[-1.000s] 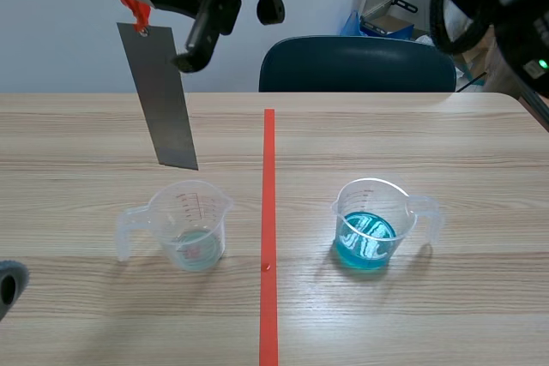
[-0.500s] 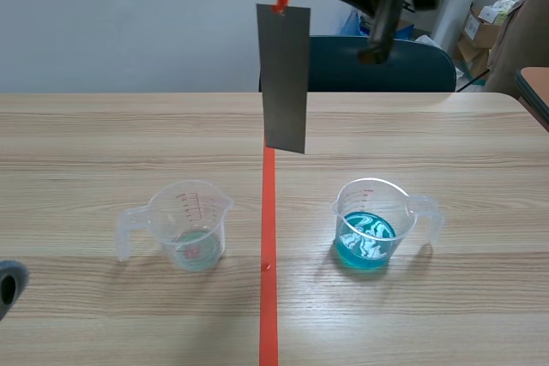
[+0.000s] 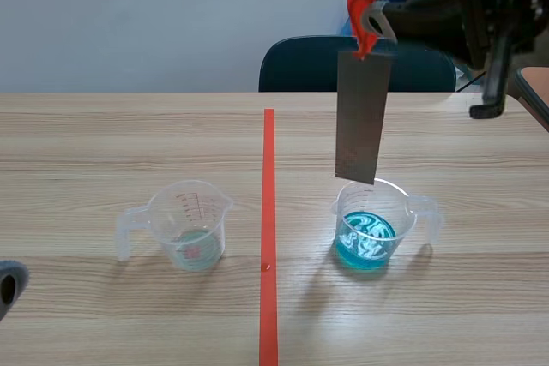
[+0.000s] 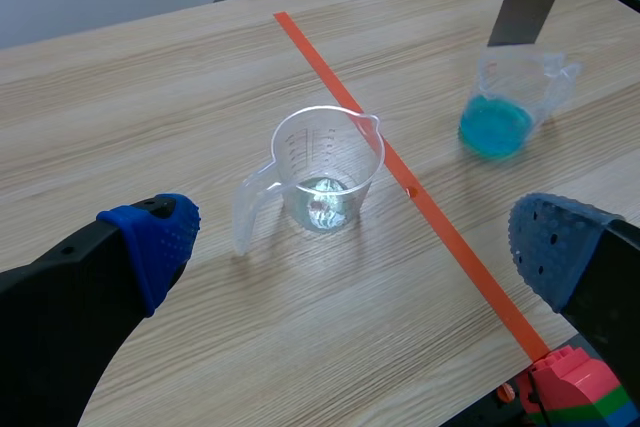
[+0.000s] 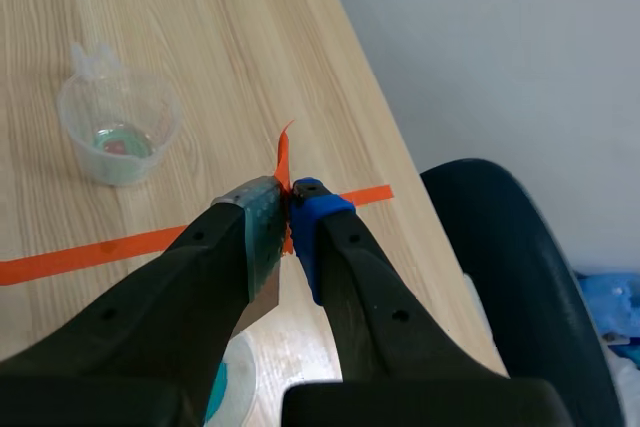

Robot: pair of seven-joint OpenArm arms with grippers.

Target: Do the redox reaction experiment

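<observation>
Clamping the orange tag (image 5: 283, 162), right gripper (image 5: 288, 209) half-hides the strip (image 3: 360, 117); left gripper (image 4: 355, 242) gapes.

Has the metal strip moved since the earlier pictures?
Yes. The metal strip crossed the red tape line rightward, now above the cup of blue liquid.

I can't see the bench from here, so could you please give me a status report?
Left fingers open, low. Right fingers shut on orange tag; metal strip hangs over cup of blue liquid, not yet dipped. Nothing in the way.
</observation>
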